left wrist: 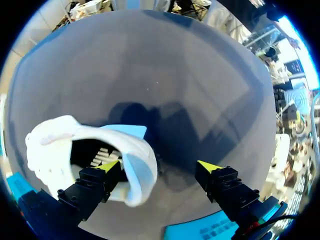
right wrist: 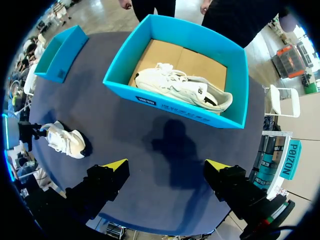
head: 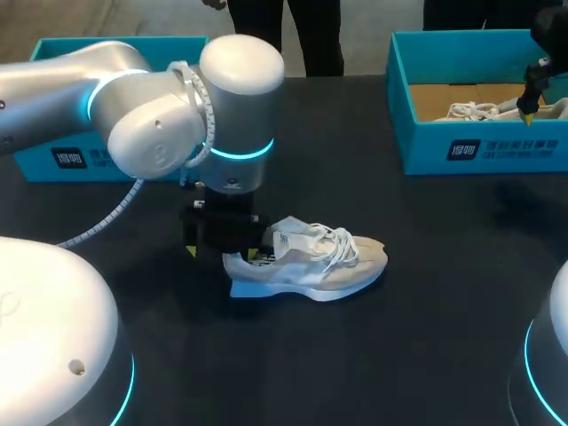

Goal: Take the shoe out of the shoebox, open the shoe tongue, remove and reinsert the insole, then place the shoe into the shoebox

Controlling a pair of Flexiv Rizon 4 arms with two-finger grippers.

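A white shoe stands upright on the dark table, toe to the right. My left gripper hangs over its heel. In the left wrist view the left gripper is open: one finger sits in the mouth of the shoe, the other stands clear over the table, and the heel collar lies between them. The blue shoebox stands at the back right with a second white shoe inside. My right gripper hovers open above the table in front of the shoebox; the right gripper holds nothing.
A second blue shoebox stands at the back left, behind my left arm. The second box and the shoe on the table also show in the right wrist view. Bare table lies between that shoe and the box.
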